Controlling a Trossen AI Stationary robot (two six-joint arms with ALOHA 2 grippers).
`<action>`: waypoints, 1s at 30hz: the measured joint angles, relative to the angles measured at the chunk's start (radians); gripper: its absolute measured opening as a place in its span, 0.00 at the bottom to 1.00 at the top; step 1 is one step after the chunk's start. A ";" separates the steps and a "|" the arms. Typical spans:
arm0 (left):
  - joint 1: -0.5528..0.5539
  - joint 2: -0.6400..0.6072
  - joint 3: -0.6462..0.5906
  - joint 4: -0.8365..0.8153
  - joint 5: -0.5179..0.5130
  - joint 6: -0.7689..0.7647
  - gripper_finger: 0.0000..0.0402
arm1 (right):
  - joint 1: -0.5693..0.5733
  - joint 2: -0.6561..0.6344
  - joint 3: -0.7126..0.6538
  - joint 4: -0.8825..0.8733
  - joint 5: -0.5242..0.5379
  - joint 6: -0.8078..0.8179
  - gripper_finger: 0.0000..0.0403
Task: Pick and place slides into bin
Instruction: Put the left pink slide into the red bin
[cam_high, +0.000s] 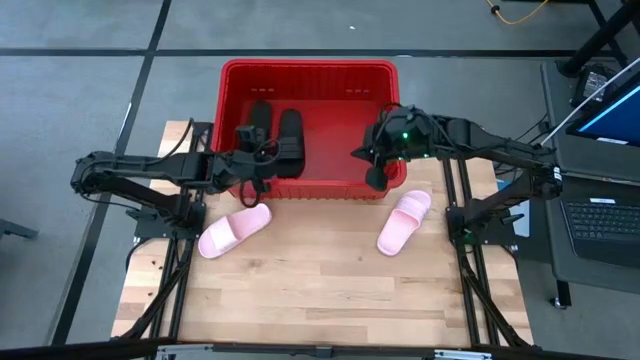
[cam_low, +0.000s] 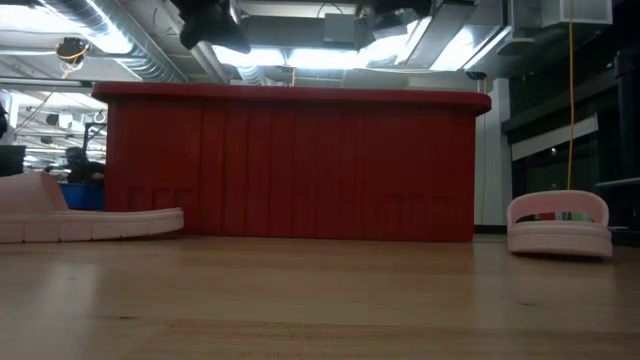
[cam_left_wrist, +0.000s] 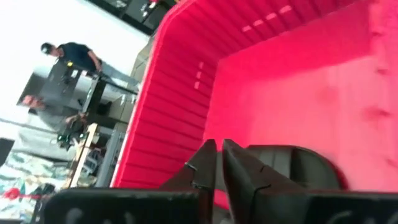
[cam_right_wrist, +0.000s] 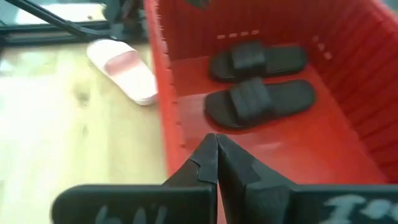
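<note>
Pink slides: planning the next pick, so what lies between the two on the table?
Only bare wooden table lies between the left pink slide and right pink slide, per the high view.

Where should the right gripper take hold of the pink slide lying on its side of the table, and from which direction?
Probably the wide strap of the right pink slide, taken from above. It lies sole-down on the table, strap arched over the footbed as the low view shows, so one finger could slip under it. The right gripper, shut, sits at the bin rim close by.
</note>
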 joint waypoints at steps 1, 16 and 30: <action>-0.011 -0.004 0.000 -0.018 0.001 -0.007 0.02 | 0.014 0.000 0.000 0.000 0.000 0.018 0.01; -0.140 -0.070 0.000 -0.182 0.045 -0.397 0.00 | 0.113 0.016 -0.002 0.046 0.081 0.021 0.01; -0.414 0.006 -0.001 -0.279 -0.222 -0.948 0.00 | 0.100 0.033 -0.083 0.035 0.068 -0.133 0.01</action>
